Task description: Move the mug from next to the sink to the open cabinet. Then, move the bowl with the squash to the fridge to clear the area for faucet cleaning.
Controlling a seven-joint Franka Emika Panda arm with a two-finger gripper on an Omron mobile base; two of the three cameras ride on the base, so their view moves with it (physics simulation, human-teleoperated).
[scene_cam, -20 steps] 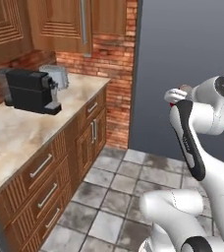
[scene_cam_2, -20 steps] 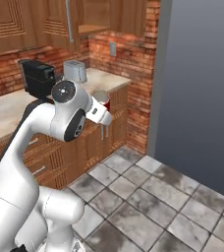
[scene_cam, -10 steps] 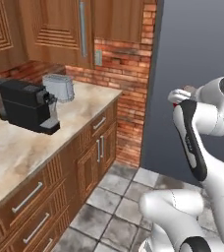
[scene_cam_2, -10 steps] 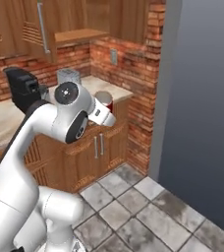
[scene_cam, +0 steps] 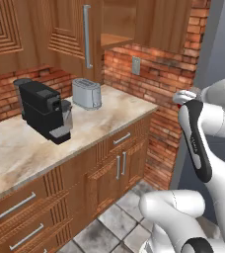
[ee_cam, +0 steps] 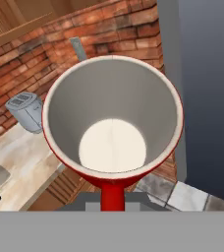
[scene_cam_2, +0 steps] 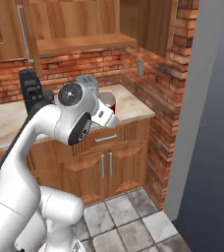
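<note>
you have the mug [ee_cam: 113,123] clamped in the gripper [ee_cam: 113,197], carried in the air short of the counter [scene_cam: 109,123]; beyond the counter's toaster [scene_cam: 87,93], the open cabinet [scene_cam_2: 79,42] hangs higher: next, lift and reach to its shelf

No readable text, label, brand, number or sign stands on anything in these views.

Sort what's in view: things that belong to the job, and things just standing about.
Job things:
- mug, red, carried at the gripper
- open cabinet above the counter

Standing about:
- toaster on the counter
- coffee machine on the counter
- wall socket on the brick wall
</note>
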